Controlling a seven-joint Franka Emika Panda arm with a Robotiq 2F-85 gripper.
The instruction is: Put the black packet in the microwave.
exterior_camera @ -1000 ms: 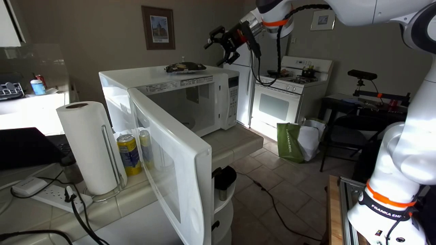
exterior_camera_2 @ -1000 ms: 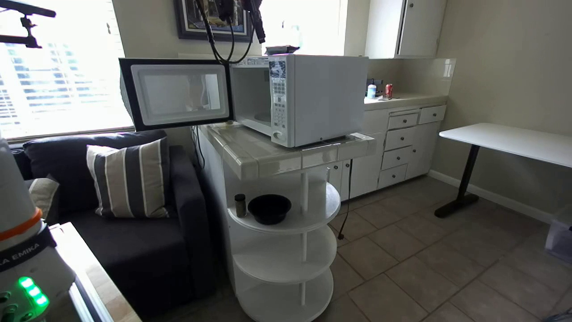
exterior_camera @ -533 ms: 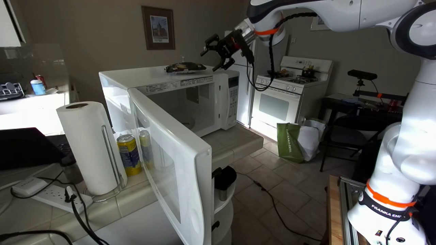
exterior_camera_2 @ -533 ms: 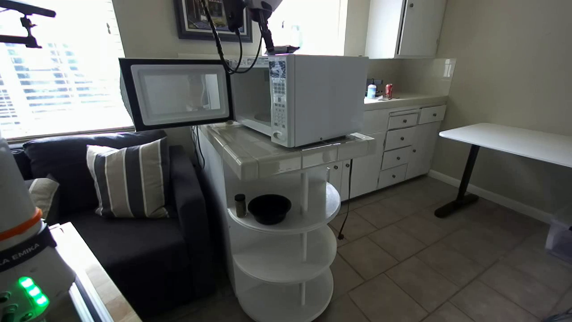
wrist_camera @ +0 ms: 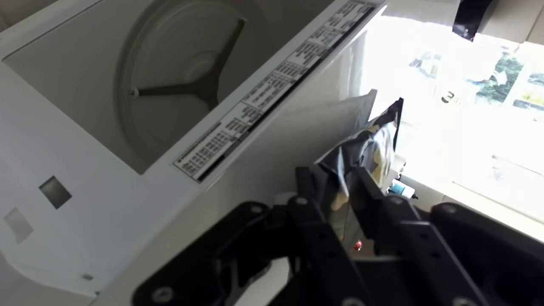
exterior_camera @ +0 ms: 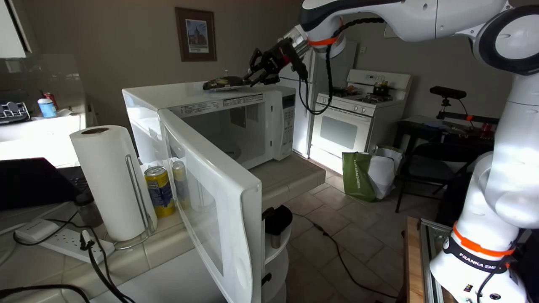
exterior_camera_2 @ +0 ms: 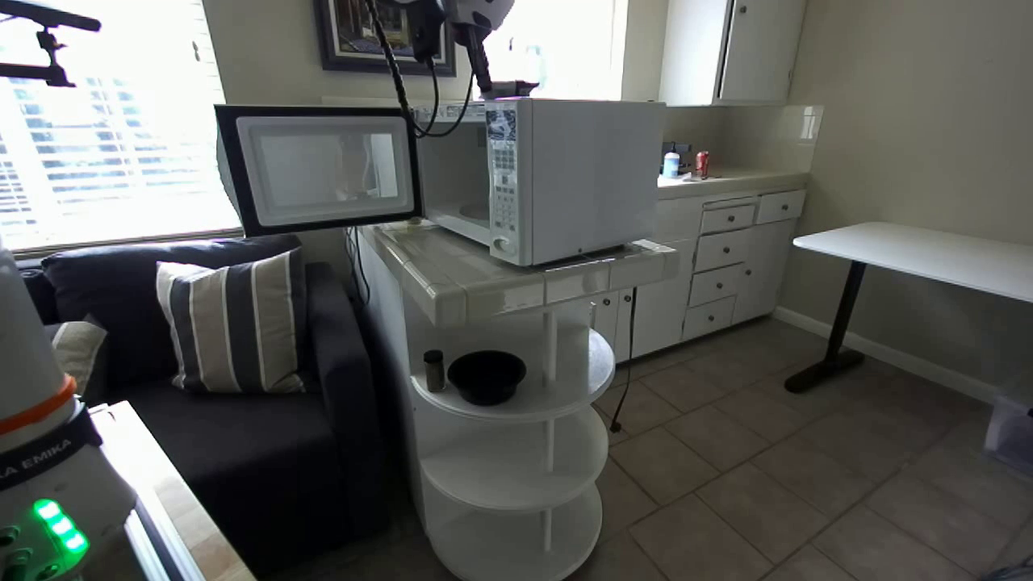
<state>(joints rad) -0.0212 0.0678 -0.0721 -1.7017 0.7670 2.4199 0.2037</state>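
Note:
The black packet (exterior_camera: pixel 221 83) lies on top of the white microwave (exterior_camera: pixel 162 96), its end nearest the arm between the fingertips of my gripper (exterior_camera: pixel 250 81). From the wrist, the crinkled dark packet (wrist_camera: pixel 361 144) with tan patches reaches between the fingers of my gripper (wrist_camera: pixel 332 173), which stand partly closed with a gap still showing. Whether both fingers touch it is not clear. In an exterior view the packet (exterior_camera_2: pixel 513 89) shows as a dark strip at the microwave's top edge. The microwave door (exterior_camera_2: pixel 323 171) hangs wide open, and the turntable (wrist_camera: pixel 187 80) inside bears nothing.
The open door (exterior_camera: pixel 210 181) juts out from the microwave's front. A paper towel roll (exterior_camera: pixel 111 181) and a yellow can (exterior_camera: pixel 159 191) stand behind it on the counter. Below the counter, round shelves hold a black bowl (exterior_camera_2: pixel 487 378).
My gripper has moved down and left to the packet's end, and its fingers have drawn much closer together. The packet's near end now looks slightly shifted.

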